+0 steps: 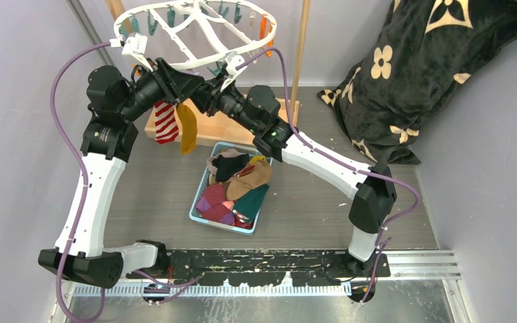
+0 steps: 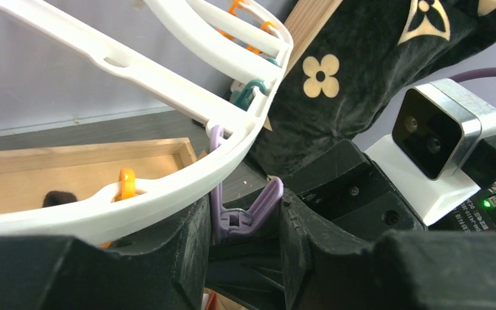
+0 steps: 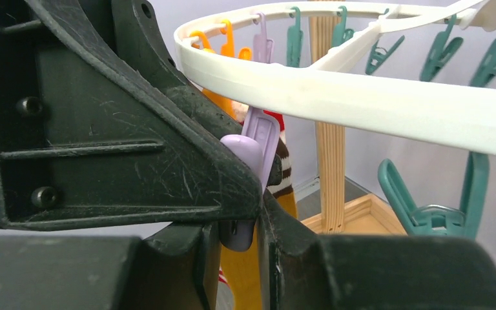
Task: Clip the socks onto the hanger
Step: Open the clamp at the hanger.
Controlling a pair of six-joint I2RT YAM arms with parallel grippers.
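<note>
Rack: the hanger (image 1: 195, 27), a white oval with inner cross bars, hangs at the far end of the table above both wrists. Teal clips (image 3: 426, 213) and orange clips (image 2: 126, 184) dangle from its rim.
Clip in play: one lilac clip (image 2: 266, 197) hangs by its loop from the near rim, and both grippers meet at it.
Left arm: the left gripper (image 2: 245, 240) is held up under the near rim, fingers closing in on the lilac clip with one pad to each side.
Right arm: the right gripper (image 3: 236, 252) reaches in from the opposite side, nose to nose with the left. Its jaws are only narrowly apart, with the clip's lower end in the gap. Cannot tell whether they pinch it.
Hung: a red-white striped sock (image 1: 166, 122) and a mustard sock (image 1: 188, 129) hang side by side, touching, from the near-left rim just below the left gripper.
Loose: a heap of socks (image 1: 239, 185) (tan-brown, black, teal, maroon) lies in a pale blue basket (image 1: 221, 226) on the table between the arms.
Stand: a light wooden stand (image 1: 301, 47), with its post right of the hanger and its flat base beneath.
Far right: a black flower-patterned blanket (image 1: 424, 74), bunched in the corner, well apart from the basket.
</note>
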